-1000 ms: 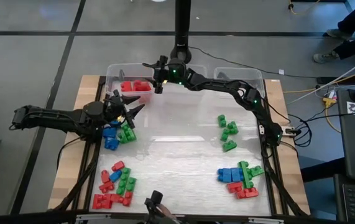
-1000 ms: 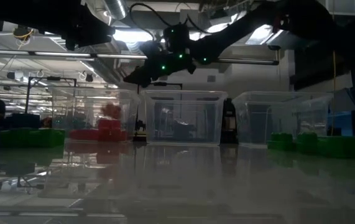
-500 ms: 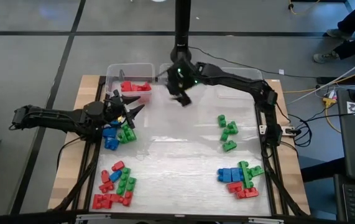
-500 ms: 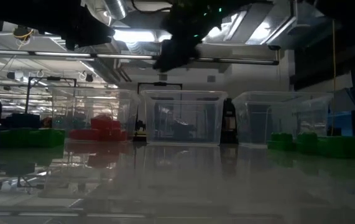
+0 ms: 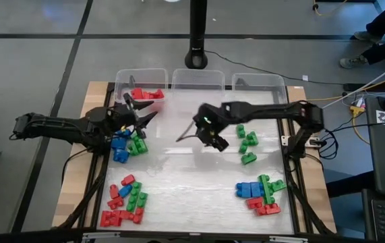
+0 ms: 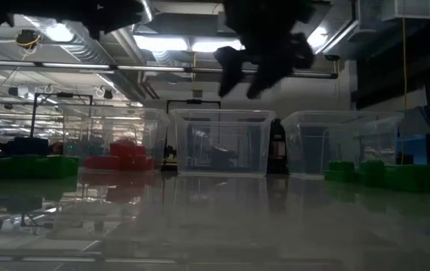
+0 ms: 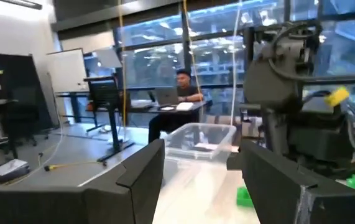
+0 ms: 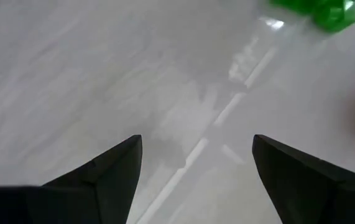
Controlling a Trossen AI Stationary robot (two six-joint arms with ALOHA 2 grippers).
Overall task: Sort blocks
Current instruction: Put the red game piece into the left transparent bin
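Both jaws gape empty; right gripper point(image 5: 187, 133) hovers between scattered blocks point(image 5: 247, 144).

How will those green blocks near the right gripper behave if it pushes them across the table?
The green blocks look like small rigid studded plastic, so probably light and stiff. The table is glossy, so they would likely slide rather than roll. They lie loosely clustered, so a push from the open right gripper may scatter them.

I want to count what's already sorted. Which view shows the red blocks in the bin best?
The high view: the red blocks lie unobstructed in the left clear bin. The low view shows them side-on through the bin wall. The wrist views don't show them.
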